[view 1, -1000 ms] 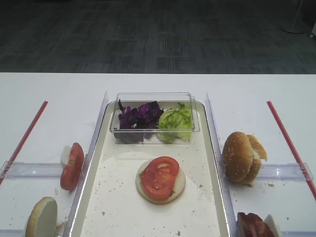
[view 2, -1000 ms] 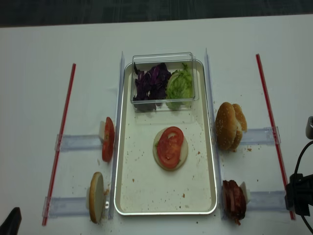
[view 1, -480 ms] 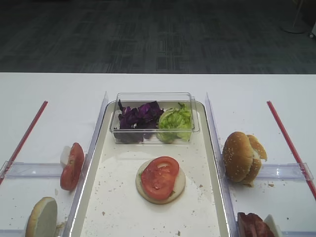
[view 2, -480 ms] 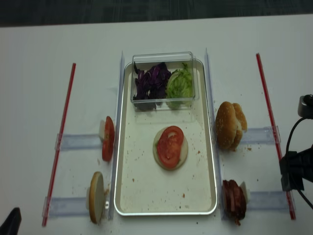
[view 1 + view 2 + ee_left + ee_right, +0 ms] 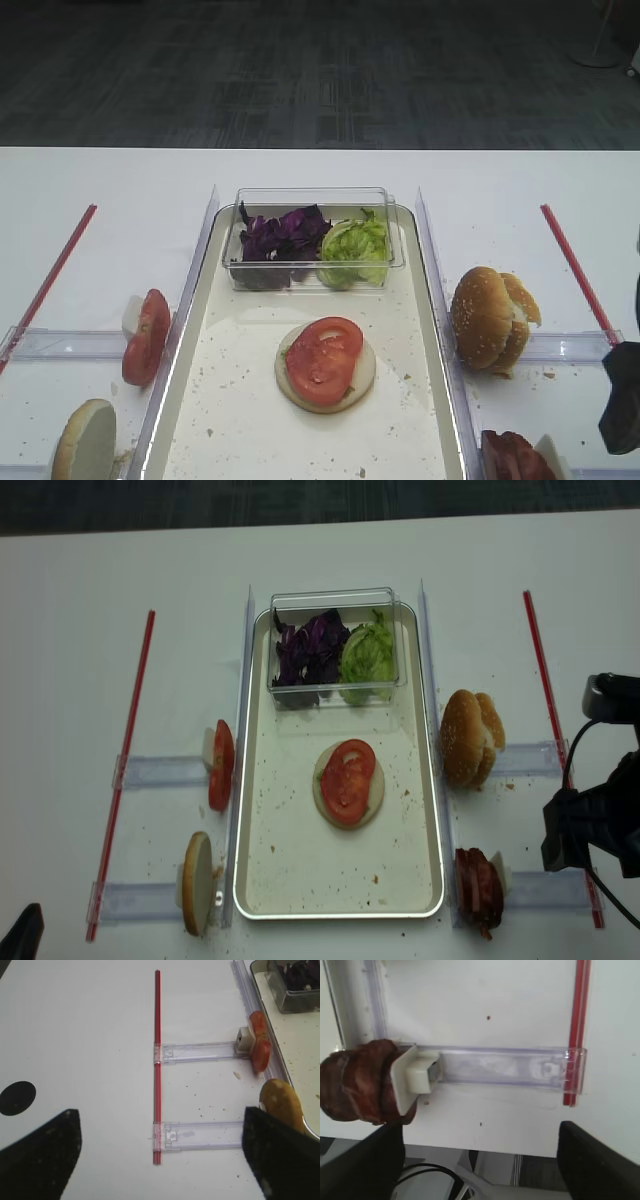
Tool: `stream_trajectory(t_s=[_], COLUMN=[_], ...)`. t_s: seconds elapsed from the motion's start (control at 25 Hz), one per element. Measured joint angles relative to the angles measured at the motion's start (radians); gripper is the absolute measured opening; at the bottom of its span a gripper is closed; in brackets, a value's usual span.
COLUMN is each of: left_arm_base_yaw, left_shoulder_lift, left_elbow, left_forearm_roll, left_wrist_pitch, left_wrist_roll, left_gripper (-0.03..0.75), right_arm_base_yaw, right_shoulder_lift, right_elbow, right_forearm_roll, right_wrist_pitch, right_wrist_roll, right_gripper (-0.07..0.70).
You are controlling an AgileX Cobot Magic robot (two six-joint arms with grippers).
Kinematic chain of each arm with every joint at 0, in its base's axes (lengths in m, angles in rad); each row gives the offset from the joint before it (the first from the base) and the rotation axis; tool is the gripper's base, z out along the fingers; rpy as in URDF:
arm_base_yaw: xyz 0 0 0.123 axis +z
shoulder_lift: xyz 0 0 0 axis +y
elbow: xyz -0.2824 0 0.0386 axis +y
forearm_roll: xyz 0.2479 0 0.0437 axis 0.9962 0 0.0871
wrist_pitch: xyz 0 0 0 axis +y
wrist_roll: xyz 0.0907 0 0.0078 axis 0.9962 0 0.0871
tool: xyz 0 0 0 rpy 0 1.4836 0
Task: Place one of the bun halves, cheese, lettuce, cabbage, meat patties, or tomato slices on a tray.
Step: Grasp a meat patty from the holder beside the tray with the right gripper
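Observation:
The cream tray [image 5: 262, 875] holds a bun half topped with a tomato slice [image 5: 348, 782]. Cabbage [image 5: 312, 648] and lettuce [image 5: 367, 652] fill a clear box at its far end. Meat patties [image 5: 478, 890] stand right of the tray, also visible in the right wrist view [image 5: 357, 1082]. More bun halves [image 5: 470, 737] lie on the right. Tomato slices [image 5: 220, 765] and a bun half [image 5: 196, 882] lie on the left. Cheese is out of view. My right gripper [image 5: 480, 1160] is open and empty, hovering just right of the patties [image 5: 590, 825]. My left gripper [image 5: 160, 1160] is open over bare table.
Red strips [image 5: 125, 770] [image 5: 555, 730] run along both sides of the table. Clear plastic rails [image 5: 500, 1067] [image 5: 200, 1135] hold the food upright beside the tray. The table's near edge lies just under my right gripper.
My right gripper has come in from the right edge, moving leftward toward the meat patties. Its jaws have narrowed slightly. The food has not moved.

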Motion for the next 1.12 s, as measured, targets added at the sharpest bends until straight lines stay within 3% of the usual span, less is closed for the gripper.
stream_trajectory(t_s=[0.4, 0.6, 0.84, 1.12], left_arm_base_yaw=[0.0, 0.0, 0.0, 0.0], left_shoulder_lift=[0.0, 0.0, 0.0, 0.0], left_elbow=[0.0, 0.0, 0.0, 0.0], left_forearm_roll=[0.0, 0.0, 0.0, 0.0], left_wrist_pitch=[0.0, 0.0, 0.0, 0.0], left_wrist_roll=[0.0, 0.0, 0.0, 0.0], left_gripper=[0.599, 0.599, 0.599, 0.599], right_arm_base_yaw=[0.407, 0.555, 0.642, 0.65], right_shoulder_lift=[0.059, 0.116, 0.21, 0.266], right_elbow=[-0.007, -0.071, -0.141, -0.146], right_forearm_roll=[-0.004, -0.02, -0.026, -0.031], right_wrist_pitch=[-0.132, -0.16, -0.18, -0.195], right_wrist_roll=[0.266, 0.356, 0.416, 0.42], right_gripper=[0.631, 0.631, 0.627, 0.543])
